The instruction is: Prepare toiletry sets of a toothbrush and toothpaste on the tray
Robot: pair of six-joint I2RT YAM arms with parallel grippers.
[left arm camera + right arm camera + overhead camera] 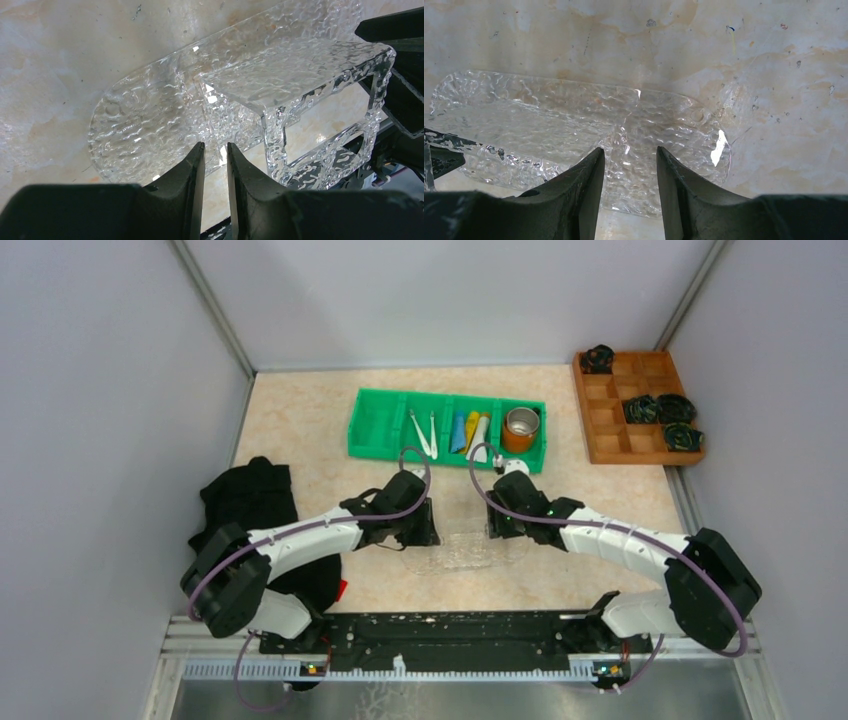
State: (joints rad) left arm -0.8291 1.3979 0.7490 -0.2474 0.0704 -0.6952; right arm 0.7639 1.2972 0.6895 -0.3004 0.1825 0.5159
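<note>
We see the left arm (300, 535) and right arm (620, 540) stretched inward and low, wrists facing each other. The left gripper (215, 147) shows only a thin slit between its fingers, grip unclear; the right gripper (630, 152) points down, plainly parted.

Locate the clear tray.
In the top view the tray sits mid-table between the left gripper and right gripper, nearer the arms than the green bin.
</note>
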